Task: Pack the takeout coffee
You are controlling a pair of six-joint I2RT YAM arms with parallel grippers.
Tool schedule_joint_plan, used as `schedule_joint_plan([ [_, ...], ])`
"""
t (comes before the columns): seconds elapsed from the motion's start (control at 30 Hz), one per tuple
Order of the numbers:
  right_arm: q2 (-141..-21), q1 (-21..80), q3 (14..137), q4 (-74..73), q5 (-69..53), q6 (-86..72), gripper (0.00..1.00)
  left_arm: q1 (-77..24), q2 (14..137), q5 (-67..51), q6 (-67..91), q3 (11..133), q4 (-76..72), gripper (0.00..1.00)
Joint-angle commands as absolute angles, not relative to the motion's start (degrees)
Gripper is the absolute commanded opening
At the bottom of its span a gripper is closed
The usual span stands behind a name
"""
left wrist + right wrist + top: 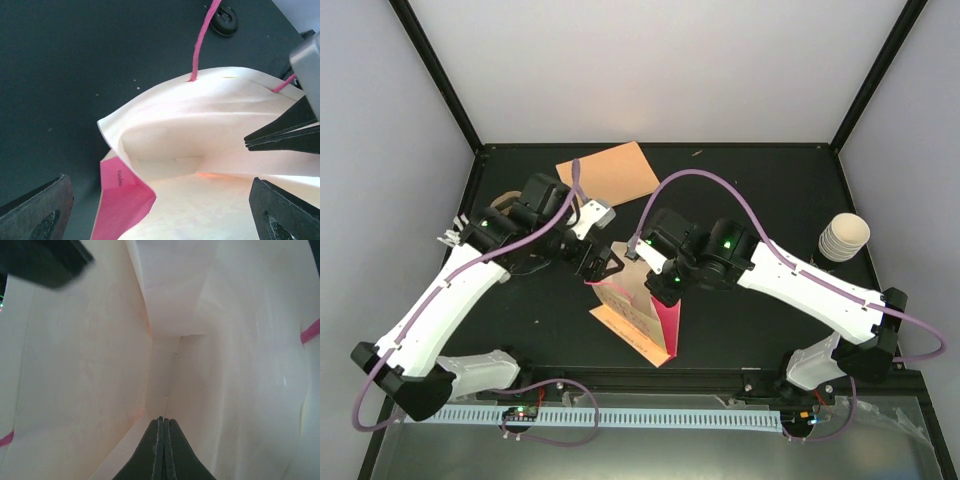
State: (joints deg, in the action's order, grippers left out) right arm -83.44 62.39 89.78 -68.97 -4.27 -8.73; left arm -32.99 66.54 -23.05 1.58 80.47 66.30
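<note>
From the top camera, the paper bag sits in the middle of the table, with 1 pink side showing. Both my arms meet at its mouth. My left gripper is at the left of the mouth and my right gripper just beside it. A stack of paper cups stands near the right edge of the table, well apart from the bag and from both grippers. A brown sheet lies behind the bag.

In the left wrist camera, my left fingers are spread wide before the open mouth. The 2 right fingers reach in from the right, pressed together.

In the right wrist camera, I see the cream inside of the bag. My right fingers are pressed together, and I cannot tell if paper is between them.
</note>
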Motion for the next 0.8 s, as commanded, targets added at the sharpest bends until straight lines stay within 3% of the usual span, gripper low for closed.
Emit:
schedule_joint_plan([
  [0.0,-83.5,62.8,91.5,-68.4,-4.5,-9.2,0.01,-32.6,68.9,-27.8,-1.2,80.1,66.0,0.99],
  [0.1,-83.3,62.8,91.5,-68.4,-4.6,-9.1,0.01,-32.6,69.9,-25.8,-1.4,79.5,65.9,0.98],
  [0.4,-83.4,62.8,91.8,-68.5,-4.4,-9.0,0.01,-32.6,69.0,-23.1,-2.1,75.4,65.2,0.84],
  [0.5,-83.3,62.8,92.0,-68.7,-4.3,-8.9,0.01,-32.6,69.1,-21.1,-1.6,74.7,65.6,0.74],
  [0.77,-83.0,62.9,92.6,-69.9,-4.1,-9.0,0.01,-32.6,68.5,-16.5,-0.6,75.4,67.0,0.27],
])
